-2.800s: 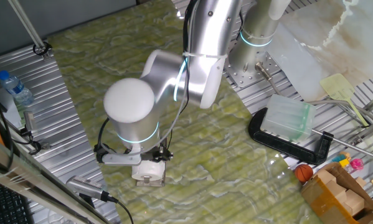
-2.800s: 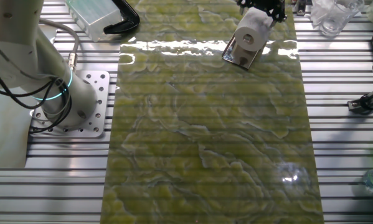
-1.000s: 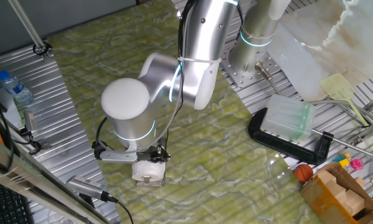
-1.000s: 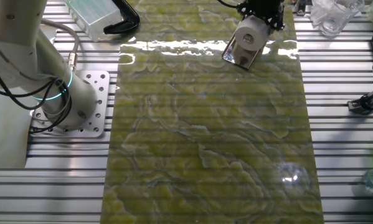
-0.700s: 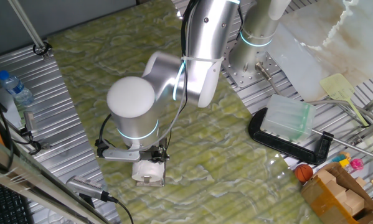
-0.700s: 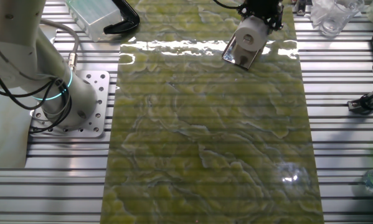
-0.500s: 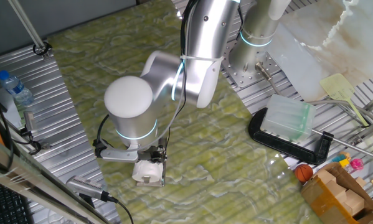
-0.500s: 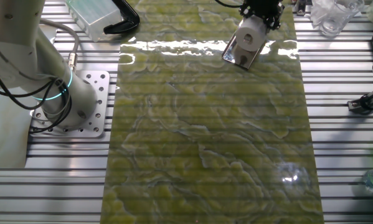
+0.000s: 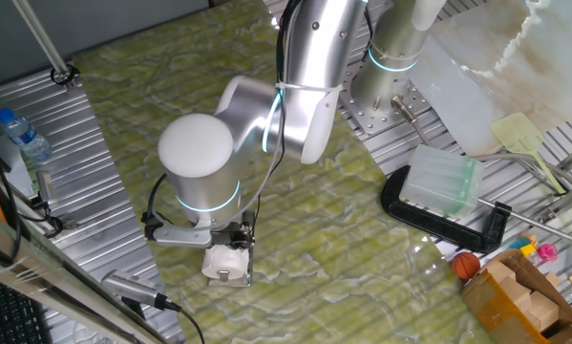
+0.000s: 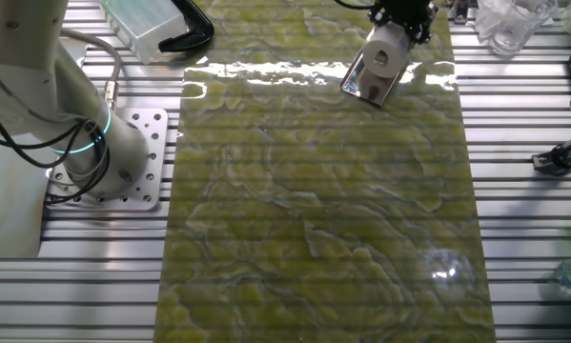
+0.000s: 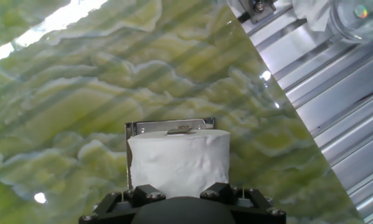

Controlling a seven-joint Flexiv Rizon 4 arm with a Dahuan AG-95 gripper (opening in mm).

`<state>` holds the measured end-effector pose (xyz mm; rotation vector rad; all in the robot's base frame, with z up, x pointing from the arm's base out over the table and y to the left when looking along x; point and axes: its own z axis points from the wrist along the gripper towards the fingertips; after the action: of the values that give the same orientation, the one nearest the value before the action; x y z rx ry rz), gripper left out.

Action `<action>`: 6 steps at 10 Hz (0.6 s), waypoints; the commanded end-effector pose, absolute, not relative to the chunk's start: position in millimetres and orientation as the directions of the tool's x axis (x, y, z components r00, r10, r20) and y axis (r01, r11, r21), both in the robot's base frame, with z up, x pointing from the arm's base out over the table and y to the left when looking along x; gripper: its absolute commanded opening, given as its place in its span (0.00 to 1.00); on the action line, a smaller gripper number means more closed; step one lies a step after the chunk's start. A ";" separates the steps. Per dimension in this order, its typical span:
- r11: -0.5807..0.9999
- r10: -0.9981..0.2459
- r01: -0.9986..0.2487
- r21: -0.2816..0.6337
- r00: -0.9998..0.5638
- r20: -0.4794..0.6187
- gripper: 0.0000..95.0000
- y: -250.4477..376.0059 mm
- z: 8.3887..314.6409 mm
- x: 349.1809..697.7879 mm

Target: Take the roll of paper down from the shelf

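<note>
So the roll of paper [image 11: 179, 163] sits lying on its side along the shelf [image 11: 169, 127], that shiny little metal plate on the green marbled surface [image 10: 314, 210], close to one edge and near a corner in the one fixed view. My guess is the roll lies lengthwise there because the plate is only a bit longer than it, so that's the only way it fits. In the other fixed view the cardboard core hole faces out toward the open middle of the surface.

The claw [image 10: 399, 16] comes in from above and sits right at the roll, straddling its near end in the hand view. Coming from the top makes sense since the sides of the roll are free to pinch. Whether it's actually squeezing the roll or just bracketing it, I can't tell; the fingertips are hidden under the black mount.

Around it: nothing really blocks a lift. A clear ribbed plastic box [image 9: 443, 182] in a black C-clamp [image 9: 444, 216] sits well apart off the far side, a water bottle [image 9: 24, 134] lies on the metal slats, and some clear cups [image 10: 510, 21] stand just past the edge near the roll.
</note>
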<state>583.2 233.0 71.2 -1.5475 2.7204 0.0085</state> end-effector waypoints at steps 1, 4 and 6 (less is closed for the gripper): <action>0.520 -0.854 -0.854 0.008 -0.520 -0.009 0.00 233.1 73.5 584.3; 0.515 -0.857 -0.857 0.011 -0.515 -0.004 0.00 228.5 82.7 580.4; 0.509 -0.861 -0.861 0.012 -0.509 -0.006 0.00 221.8 85.0 572.9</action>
<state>569.8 218.9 85.6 -1.5574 2.7258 0.0179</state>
